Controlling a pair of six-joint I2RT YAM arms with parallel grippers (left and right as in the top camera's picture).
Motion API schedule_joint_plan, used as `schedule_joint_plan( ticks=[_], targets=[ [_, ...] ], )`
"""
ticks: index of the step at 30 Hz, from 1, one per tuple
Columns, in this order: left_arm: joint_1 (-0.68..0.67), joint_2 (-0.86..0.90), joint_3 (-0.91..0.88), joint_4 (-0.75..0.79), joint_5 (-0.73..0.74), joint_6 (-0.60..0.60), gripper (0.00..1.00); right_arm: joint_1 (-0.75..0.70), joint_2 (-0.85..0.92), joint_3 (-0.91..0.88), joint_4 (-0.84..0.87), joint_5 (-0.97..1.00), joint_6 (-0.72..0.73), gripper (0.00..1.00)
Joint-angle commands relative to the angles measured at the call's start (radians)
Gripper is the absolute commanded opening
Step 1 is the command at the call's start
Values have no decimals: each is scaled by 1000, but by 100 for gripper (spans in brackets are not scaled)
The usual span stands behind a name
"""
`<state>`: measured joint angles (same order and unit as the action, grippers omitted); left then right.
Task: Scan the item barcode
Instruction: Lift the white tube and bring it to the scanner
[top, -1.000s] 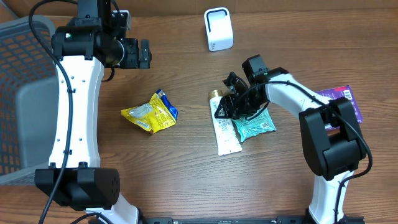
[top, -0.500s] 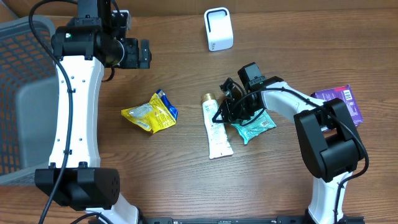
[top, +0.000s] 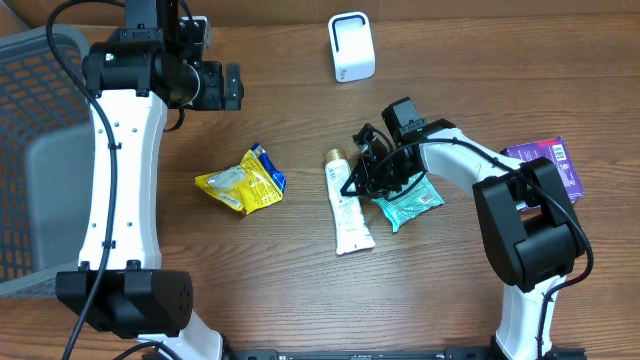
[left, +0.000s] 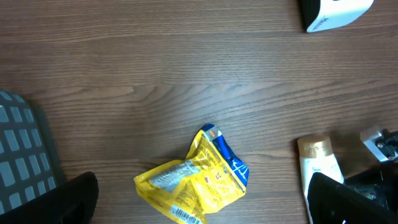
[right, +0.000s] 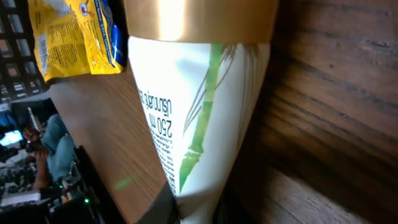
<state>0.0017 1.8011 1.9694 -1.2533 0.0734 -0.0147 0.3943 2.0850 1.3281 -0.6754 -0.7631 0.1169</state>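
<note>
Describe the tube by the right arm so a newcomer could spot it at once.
On the wooden table, look below the white box at the far edge, between the yellow packet and the teal packet. The tube lies there, the only white item with a gold cap and a green bamboo stalk printed on it.

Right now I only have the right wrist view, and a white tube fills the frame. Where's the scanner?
Observer: The white scanner stands upright well beyond the tube's gold cap end.
Operator: Anything beside the tube that I can't see?
Observer: A teal packet lies just to its right, flat on the wood.
Operator: Left gripper?
Observer: The left gripper is open and empty, far off to the left of the scanner.
</note>
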Motion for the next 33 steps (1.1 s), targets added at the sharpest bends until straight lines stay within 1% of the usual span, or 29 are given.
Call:
schedule_joint_plan(
  ticks=[1, 9, 16, 19, 22, 27, 30, 33],
  targets=[
    [-2, 11, -3, 1, -3, 23, 100, -6, -106, 60, -4, -5, -47, 4],
    [-2, 11, -3, 1, -3, 23, 100, -44, -310, 80, -5, -5, -93, 4],
    [-2, 11, -3, 0, -3, 23, 100, -83, -392, 81, 1, 7, -115, 4],
    [-2, 11, -3, 1, -3, 23, 100, -87, -407, 92, 0, 50, -108, 4],
    [-2, 11, -3, 1, -3, 23, 100, -87, -407, 149, -55, 172, -65, 4],
    [-2, 11, -3, 1, -3, 23, 100, -77, -407, 305, -154, 409, -64, 4],
    [-2, 11, -3, 1, -3, 23, 100, -66, -406, 370, -147, 604, -65, 4],
    [-2, 11, -3, 0, -3, 23, 100, -52, -399, 378, -78, 809, -66, 4]
  ],
)
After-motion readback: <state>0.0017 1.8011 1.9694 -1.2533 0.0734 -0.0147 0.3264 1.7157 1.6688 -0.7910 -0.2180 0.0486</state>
